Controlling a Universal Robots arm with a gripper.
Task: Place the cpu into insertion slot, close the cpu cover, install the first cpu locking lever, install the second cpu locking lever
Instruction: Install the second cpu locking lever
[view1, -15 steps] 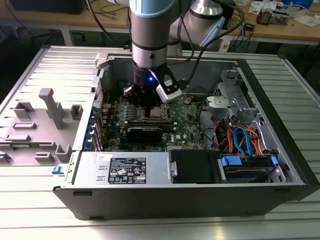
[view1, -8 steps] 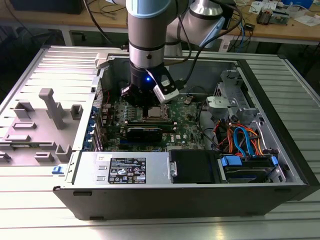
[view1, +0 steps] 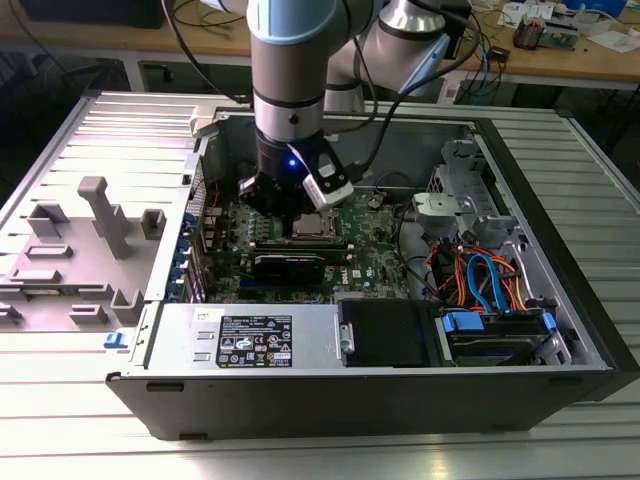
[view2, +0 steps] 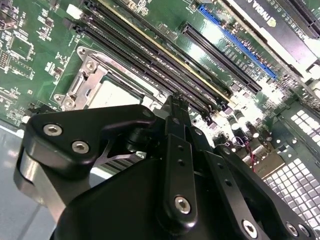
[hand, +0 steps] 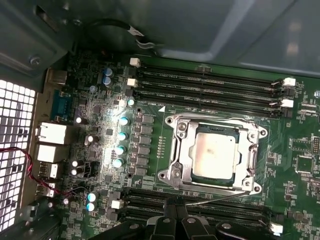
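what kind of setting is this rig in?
Looks like a lab or workshop test cell, not a factory line. An opened desktop computer case lies on a ribbed metal table under the gripper, and a wooden bench behind holds loose electronics and cables.
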